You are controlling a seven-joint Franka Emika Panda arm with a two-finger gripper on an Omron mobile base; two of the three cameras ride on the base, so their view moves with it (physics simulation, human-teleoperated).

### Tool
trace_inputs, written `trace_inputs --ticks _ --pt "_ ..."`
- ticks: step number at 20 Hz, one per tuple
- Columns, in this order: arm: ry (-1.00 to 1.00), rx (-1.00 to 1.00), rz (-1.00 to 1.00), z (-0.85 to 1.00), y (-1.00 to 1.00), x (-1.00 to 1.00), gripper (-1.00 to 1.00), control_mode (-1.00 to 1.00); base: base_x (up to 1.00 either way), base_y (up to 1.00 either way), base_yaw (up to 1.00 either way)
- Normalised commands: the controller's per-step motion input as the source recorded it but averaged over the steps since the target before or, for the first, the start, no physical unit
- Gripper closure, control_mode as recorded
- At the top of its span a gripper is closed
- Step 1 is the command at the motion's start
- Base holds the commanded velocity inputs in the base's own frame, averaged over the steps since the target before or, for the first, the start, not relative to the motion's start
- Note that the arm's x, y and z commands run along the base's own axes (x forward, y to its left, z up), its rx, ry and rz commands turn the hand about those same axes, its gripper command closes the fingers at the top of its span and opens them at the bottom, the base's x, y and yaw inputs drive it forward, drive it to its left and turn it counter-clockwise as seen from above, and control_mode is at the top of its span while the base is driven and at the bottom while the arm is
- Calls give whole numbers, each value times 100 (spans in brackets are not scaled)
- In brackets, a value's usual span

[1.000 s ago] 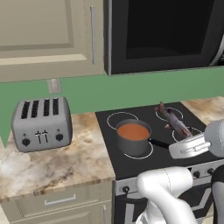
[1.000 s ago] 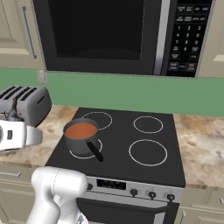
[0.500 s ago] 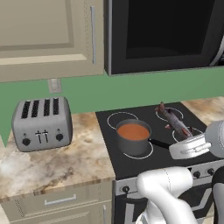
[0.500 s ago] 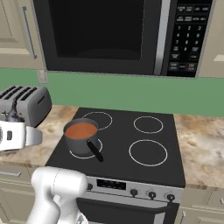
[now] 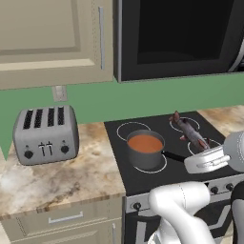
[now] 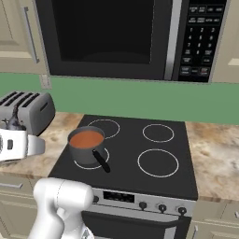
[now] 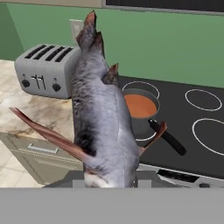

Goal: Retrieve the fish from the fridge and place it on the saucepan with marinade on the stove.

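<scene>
My hand [image 5: 206,151] is clenched on the fish [image 7: 103,118], which stands up out of my grip right in front of the hand camera, grey body rising to its reddish-brown tail near the top of that view, with thin red fins sticking out to either side. From the left base camera the fish [image 5: 189,132] shows as a slim grey shape above my white wrist, over the right side of the stove [image 5: 183,176]; from the right base camera just its tip [image 6: 15,122] pokes up above the wrist at the left edge, in front of the toaster [image 6: 29,109]. Past the fish, the saucepan [image 5: 145,151] sits on the front left burner, filled with flat orange-red marinade [image 5: 145,143], its black handle [image 6: 101,160] pointing toward the stove's front edge. The fish is held apart from the pan, not over its rim as far as I can judge. The right base camera shows the other three burner rings bare, giving open room across the right half of the cooktop. The toaster stands on the marble bench [image 5: 62,176] left of the stove, well apart from the pan. Furthest off are the green wall, the black microwave [image 6: 121,37] overhead, and a beige cabinet [image 5: 52,40].
</scene>
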Motion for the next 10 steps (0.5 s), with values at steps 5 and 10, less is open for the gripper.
trace_inputs --ticks 5,10 --pt "11 0 0 0 0 0 100 -100 0 0 0" --pt "27 0 -3 -1 -5 0 100 -100 0 0 0"
